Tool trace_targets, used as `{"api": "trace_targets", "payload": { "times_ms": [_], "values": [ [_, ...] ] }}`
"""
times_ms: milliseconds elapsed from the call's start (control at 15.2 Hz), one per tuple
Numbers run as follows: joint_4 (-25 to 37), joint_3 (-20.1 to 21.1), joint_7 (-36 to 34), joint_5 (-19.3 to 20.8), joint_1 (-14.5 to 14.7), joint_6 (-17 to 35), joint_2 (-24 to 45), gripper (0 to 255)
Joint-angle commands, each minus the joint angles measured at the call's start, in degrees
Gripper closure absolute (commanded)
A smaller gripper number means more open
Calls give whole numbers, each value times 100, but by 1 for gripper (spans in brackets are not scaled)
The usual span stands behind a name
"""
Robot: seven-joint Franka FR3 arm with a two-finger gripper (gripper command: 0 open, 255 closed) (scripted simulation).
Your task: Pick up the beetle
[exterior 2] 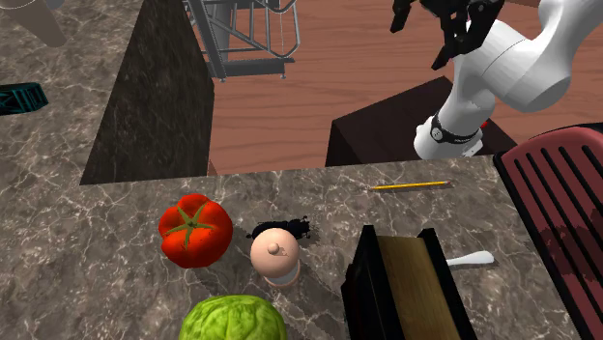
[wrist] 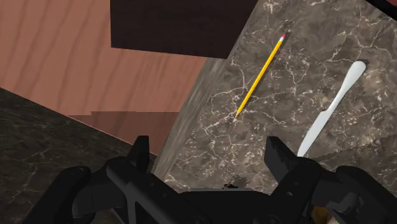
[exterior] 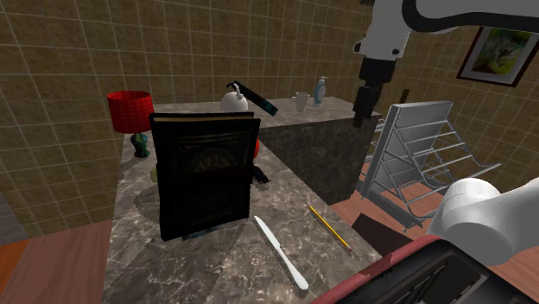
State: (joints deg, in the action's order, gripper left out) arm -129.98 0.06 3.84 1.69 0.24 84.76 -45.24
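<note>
Small black beetle (exterior 2: pixel 298 228) on countertop (exterior 2: pixel 116 241)

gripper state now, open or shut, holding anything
Gripper: open, holding nothing; its fingers stand apart above the edge of the marble counter.

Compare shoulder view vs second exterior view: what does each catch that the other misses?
Shoulder view: red-shaded table lamp, white mug, framed picture. Second exterior view: small black beetle in plain sight beside a peach round-topped bottle, green lettuce head. Both: yellow pencil, white knife, upright black book, grey wire rack, black two-finger tool.
</note>
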Motion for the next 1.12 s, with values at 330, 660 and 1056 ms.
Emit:
{"api": "trace_targets", "payload": {
  "times_ms": [330, 660, 1056],
  "values": [
    [-447, 297, -450, -110, 9, 1047, 441, 0],
    [-671, 594, -905, -145, -3, 2087, 1103, 0],
    [-634, 945, -1500, -28, -74, 3257, 2142, 0]
  ]
}}
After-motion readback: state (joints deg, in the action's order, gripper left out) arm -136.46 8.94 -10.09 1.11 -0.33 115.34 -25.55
